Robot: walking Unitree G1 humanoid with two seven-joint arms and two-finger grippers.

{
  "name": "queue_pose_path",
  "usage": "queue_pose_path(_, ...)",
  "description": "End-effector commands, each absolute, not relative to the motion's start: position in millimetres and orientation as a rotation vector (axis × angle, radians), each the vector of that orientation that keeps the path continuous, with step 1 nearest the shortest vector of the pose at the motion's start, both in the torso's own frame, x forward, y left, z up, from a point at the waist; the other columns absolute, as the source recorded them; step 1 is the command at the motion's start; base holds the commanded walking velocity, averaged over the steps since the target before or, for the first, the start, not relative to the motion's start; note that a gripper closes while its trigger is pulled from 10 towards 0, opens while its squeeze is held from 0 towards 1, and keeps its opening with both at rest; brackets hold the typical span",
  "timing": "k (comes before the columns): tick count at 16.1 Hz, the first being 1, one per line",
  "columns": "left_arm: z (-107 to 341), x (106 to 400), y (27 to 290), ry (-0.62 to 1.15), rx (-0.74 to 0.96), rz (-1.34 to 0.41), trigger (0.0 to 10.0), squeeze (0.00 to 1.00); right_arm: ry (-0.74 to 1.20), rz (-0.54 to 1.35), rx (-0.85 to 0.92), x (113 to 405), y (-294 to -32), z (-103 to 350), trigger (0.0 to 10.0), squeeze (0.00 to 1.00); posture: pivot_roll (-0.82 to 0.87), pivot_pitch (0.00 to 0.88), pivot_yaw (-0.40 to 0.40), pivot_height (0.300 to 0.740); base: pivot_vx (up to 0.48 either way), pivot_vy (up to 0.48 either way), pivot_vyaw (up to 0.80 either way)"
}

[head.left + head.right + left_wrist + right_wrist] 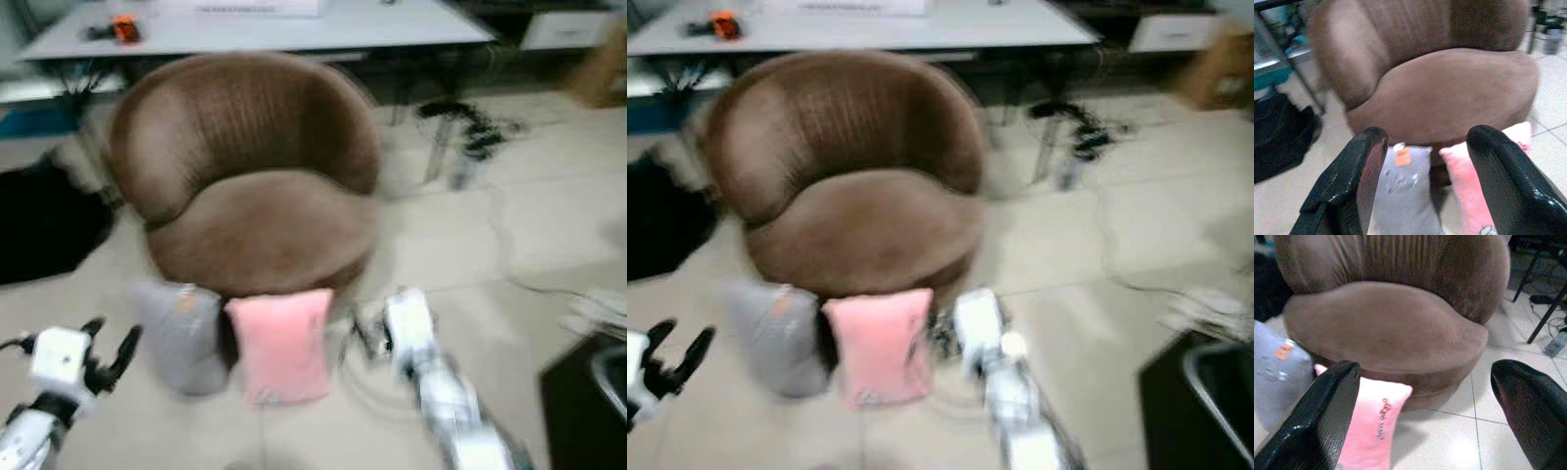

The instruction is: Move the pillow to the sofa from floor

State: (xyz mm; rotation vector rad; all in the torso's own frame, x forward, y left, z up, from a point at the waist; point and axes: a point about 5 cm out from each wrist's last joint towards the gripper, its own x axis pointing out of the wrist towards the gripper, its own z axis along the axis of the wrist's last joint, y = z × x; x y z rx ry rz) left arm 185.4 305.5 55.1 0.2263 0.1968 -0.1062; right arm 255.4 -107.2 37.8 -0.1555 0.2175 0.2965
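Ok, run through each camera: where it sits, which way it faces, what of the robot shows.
Left eye view: on the head, looking forward and down at the brown sofa, pink pillow and grey pillow on the floor; left gripper, right arm.
Right eye view: same scene.
Left wrist view: along its open fingers, at both pillows and the sofa.
Right wrist view: along the open right gripper, at the pink pillow and sofa.
All share the sofa.

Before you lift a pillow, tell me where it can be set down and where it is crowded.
The sofa seat, bordered by its curved back, is bare. Open tile lies to its right, up to the cables. The sofa's front foot is crowded: grey pillow and pink pillow stand together, with left gripper and right gripper flanking them.
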Motion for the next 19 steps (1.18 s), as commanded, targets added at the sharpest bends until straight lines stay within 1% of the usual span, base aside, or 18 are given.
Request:
queue_pose_path(1, 58.5, 182.9, 311.5, 0.195, 0.231, -0.088, 10.0, 0.0, 0.252, 0.308, -0.123, 246.5, -102.0, 24.4, 10.0, 0.63, 0.1, 0.064, 0.023, 0.74, 0.0, -0.472, 0.77)
queue_pose_path(3, 59.2, 183.0, 311.1, 0.185, 0.198, -0.087, 10.0, 0.0, 0.269, 0.314, -0.136, 246.3, -103.9, 18.8, 10.0, 0.63, 0.1, 0.062, 0.017, 0.74, 0.0, -0.435, 0.77)
queue_pose_path(4, 59.0, 182.9, 310.3, 0.179, 0.177, -0.085, 10.0, 0.0, 0.279, 0.312, -0.123, 246.1, -105.0, 17.1, 10.0, 0.61, 0.1, 0.063, 0.014, 0.74, 0.0, 0.0, 0.0)
queue_pose_path(6, 59.3, 183.0, 309.6, 0.179, 0.172, -0.086, 10.0, 0.0, 0.269, 0.319, -0.123, 251.3, -106.7, 10.9, 10.0, 0.59, 0.1, 0.064, 0.013, 0.74, 0.0, 0.0, 0.0)
queue_pose_path(12, 58.9, 181.8, 309.3, 0.183, 0.163, -0.085, 10.0, 0.0, 0.257, 0.321, -0.119, 251.8, -110.4, 7.3, 10.0, 0.59, 0.09, 0.068, 0.006, 0.74, 0.0, 0.0, 0.0)
queue_pose_path(15, 58.8, 182.0, 306.8, 0.183, 0.162, -0.096, 10.0, 0.0, 0.238, 0.323, -0.117, 252.3, -111.6, 5.8, 10.0, 0.59, 0.08, 0.067, 0.006, 0.74, 0.0, 0.41, 0.0)
queue_pose_path(17, 59.7, 181.8, 306.6, 0.186, 0.191, -0.101, 10.0, 0.0, 0.225, 0.339, -0.113, 251.7, -110.3, 6.5, 10.0, 0.6, 0.08, 0.069, 0.008, 0.74, 0.0, 0.456, 0.0)
queue_pose_path(19, 59.1, 181.6, 306.2, 0.191, 0.203, -0.106, 10.0, 0.0, 0.231, 0.349, -0.109, 250.7, -108.8, 4.8, 10.0, 0.6, 0.08, 0.07, 0.007, 0.74, 0.469, 0.0, 0.0)
